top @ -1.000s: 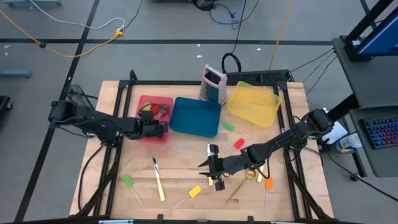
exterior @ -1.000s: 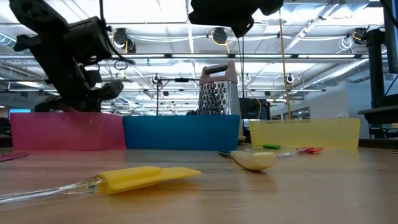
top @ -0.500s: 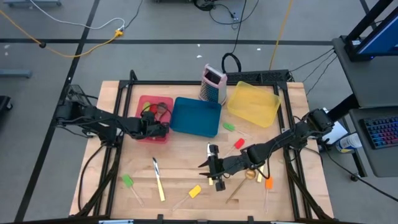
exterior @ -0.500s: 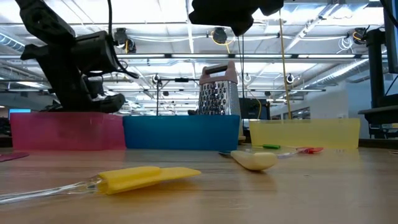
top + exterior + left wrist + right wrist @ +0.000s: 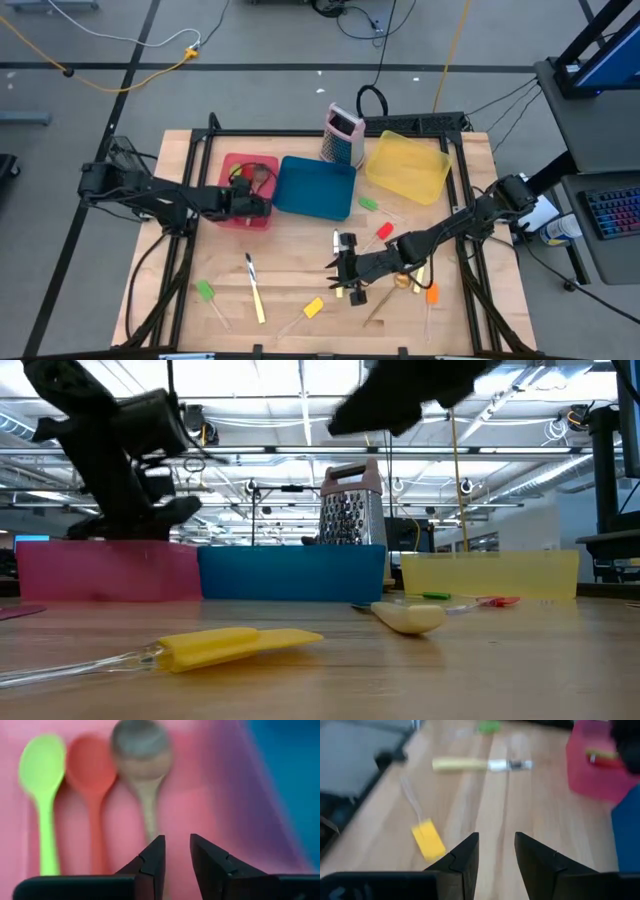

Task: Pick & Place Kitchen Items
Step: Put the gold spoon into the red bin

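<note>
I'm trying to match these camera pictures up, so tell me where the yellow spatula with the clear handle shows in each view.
High view: yellow spatula with the clear handle lies on the wooden table, near the front edge, centre.
Low view: closest thing, lower left.
Left wrist view: not in it.
Right wrist view: lower left, beside the right gripper fingers.
Shared landmark: the flat red tray, seen in all four views.

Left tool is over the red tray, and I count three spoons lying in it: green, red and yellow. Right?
Not quite. The left tool is over the flat red tray, but its three spoons are the green spoon, red spoon and wooden spoon, not yellow. The left wrist view shows it.
</note>
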`<action>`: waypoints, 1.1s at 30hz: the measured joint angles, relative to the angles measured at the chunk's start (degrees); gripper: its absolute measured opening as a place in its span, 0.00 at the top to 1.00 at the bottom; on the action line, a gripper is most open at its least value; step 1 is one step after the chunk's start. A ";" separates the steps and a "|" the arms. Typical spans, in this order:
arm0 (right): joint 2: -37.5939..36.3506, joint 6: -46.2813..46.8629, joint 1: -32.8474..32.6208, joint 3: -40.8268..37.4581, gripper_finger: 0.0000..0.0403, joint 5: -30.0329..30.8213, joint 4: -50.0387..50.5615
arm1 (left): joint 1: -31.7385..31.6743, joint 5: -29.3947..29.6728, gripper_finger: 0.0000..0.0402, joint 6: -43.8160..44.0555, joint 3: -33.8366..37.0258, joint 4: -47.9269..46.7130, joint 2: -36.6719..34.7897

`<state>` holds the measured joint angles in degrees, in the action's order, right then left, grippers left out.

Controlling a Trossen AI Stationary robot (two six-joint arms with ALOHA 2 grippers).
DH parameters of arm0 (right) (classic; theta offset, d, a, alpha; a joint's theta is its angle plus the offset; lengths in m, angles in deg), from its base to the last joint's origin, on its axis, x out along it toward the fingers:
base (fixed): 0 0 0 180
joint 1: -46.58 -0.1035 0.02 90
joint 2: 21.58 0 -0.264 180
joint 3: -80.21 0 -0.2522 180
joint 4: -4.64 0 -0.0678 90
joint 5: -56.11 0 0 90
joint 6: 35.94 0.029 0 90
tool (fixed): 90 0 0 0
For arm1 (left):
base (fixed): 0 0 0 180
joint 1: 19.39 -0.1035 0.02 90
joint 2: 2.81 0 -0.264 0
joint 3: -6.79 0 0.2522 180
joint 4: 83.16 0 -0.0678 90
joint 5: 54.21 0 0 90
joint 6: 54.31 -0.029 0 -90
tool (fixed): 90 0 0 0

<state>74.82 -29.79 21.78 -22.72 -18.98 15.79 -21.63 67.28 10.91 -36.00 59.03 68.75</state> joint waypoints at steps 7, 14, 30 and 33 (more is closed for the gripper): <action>-1.39 0.18 -0.33 -0.04 0.71 -0.18 12.93 | 1.60 0.20 0.83 -12.63 -2.27 0.80 -8.09; -5.25 4.73 -1.22 -0.04 0.71 -2.04 29.34 | 5.58 2.74 0.87 -16.06 -2.35 1.70 -11.40; -5.27 10.41 -5.63 -3.41 0.70 -16.69 28.12 | 15.02 3.62 0.87 -30.49 -2.35 24.10 -11.16; -5.27 11.70 -7.34 -7.19 0.70 -17.97 22.44 | 16.61 3.60 0.87 -33.58 -2.35 28.55 -11.16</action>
<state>69.56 -18.08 14.44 -29.91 -36.94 38.23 -5.03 70.88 -22.67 -38.35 87.58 57.59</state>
